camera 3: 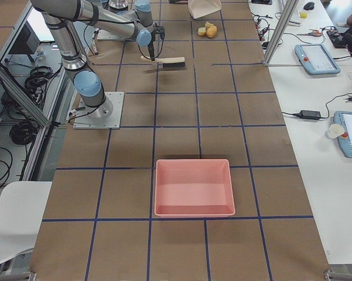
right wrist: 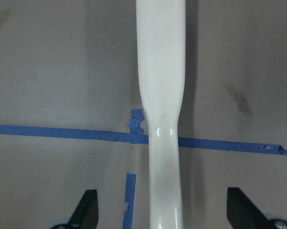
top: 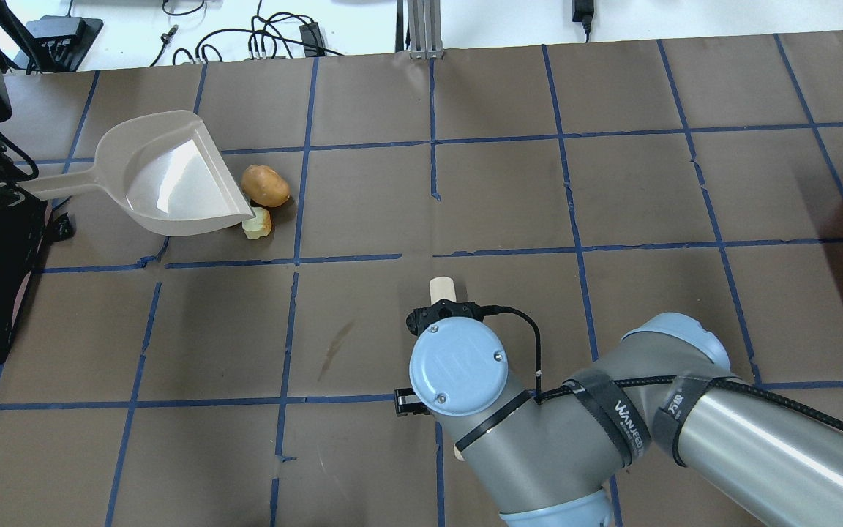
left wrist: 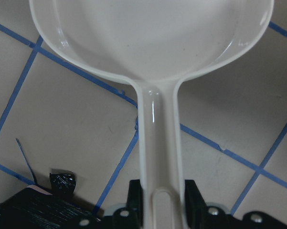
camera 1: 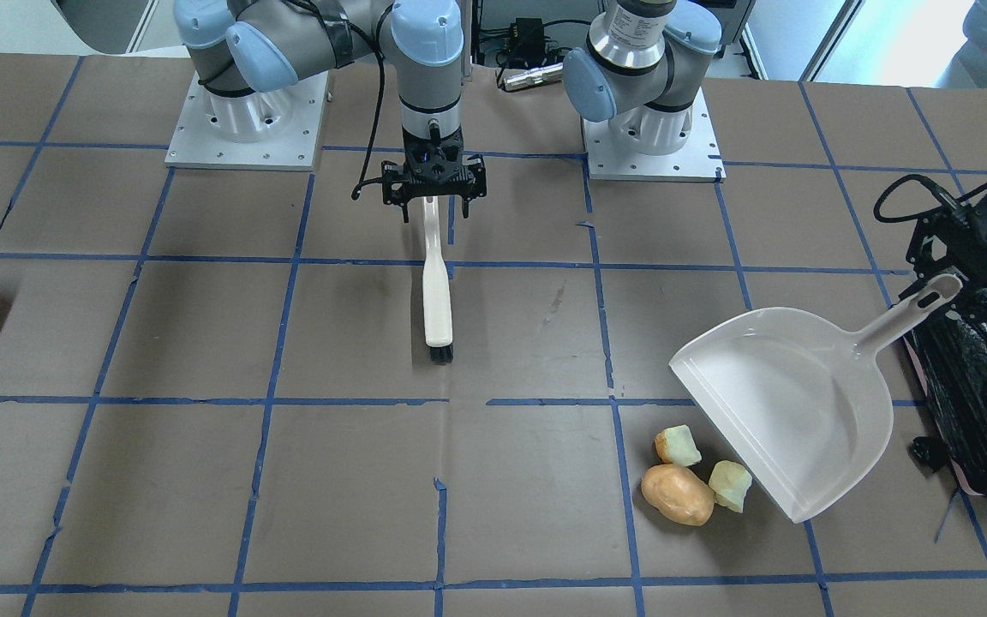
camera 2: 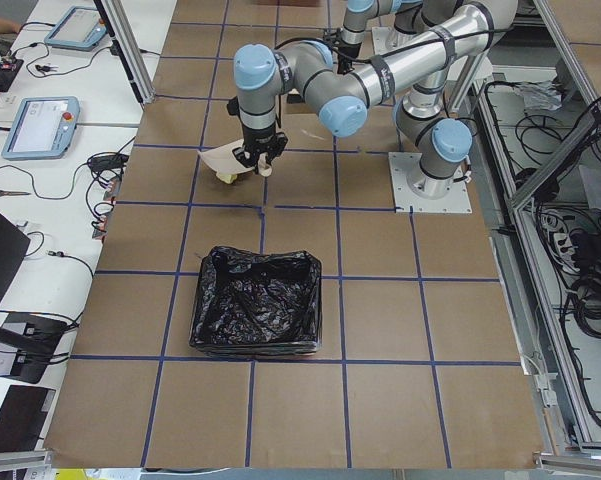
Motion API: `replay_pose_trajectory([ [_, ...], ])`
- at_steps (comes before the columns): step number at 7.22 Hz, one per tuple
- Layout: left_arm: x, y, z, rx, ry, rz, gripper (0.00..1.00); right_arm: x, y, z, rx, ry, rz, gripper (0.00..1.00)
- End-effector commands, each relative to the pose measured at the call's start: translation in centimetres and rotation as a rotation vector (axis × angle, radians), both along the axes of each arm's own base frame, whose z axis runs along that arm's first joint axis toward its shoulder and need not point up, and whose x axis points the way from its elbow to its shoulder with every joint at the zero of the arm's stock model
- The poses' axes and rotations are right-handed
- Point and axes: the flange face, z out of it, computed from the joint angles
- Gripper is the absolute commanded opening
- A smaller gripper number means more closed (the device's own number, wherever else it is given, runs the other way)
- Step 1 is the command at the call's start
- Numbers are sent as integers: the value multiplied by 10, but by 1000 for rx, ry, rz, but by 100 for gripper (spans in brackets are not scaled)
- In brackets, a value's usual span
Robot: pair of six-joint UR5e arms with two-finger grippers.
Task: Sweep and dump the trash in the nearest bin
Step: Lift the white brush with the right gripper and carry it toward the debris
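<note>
Pinching the dustpan (camera 1: pixel 789 403) handle between both fingers (left wrist: pixel 135 198), left tool (left wrist: pixel 162 202) sits at the bottom edge of its wrist view. In the front-facing view it's only a dark block at the right edge, partly cut off, so the grip reads from the wrist cam alone. Dustpan is lower right in the front-facing view, open lip toward the trash (camera 1: pixel 678 494) and handle running up-right over the bin (camera 1: pixel 986 411). The lip is held clear of the table (camera 1: pixel 202 480). Bin's black bag is cut by the right edge there and by the left edge in the overhead view. It shows whole only at lower centre of the left side view. Trash sits lower right of centre in the front-facing view, just beside the lip: brown lump (top: pixel 265 185) and two pale chunks. The near chunk (camera 1: pixel 731 486) is below the lip, not touching it. In the overhead view, upper left, the lip hides most of one chunk. In the left side view the pieces are too small to separate. Right tool (camera 1: pixel 434 210) is at upper centre in the front-facing view, fingers (right wrist: pixel 85 212) spread wide either side of the brush (camera 1: pixel 435 296) handle with clear gaps, no contact. Bristles (camera 1: pixel 439 352) point toward the bottom of the frame. The overhead view hides nearly all the brush under the arm, only its ends showing. Can't tell if it rests on the table. Pink tray (camera 3: pixel 193 211) is whole in the right side view, a sliver elsewhere.
</note>
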Motion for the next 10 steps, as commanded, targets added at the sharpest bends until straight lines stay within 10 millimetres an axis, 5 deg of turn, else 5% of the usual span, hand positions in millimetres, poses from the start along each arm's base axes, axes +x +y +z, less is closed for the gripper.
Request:
replay_pose_trajectory([
  [1,51,-25,-36,-21,-4,-42,8,-8,10,-15,-18,-6,50,94],
  [3,69,-53,-34,-52,-31,-137,8,-14,12,-21,-23,-13,37,94],
  [6,78,-64,-46,-67,-45,-194,7,-14,13,-22,-20,-10,30,75],
  [10,84,-77,-60,-90,-21,-270,7,-13,11,-18,-31,-18,26,8],
])
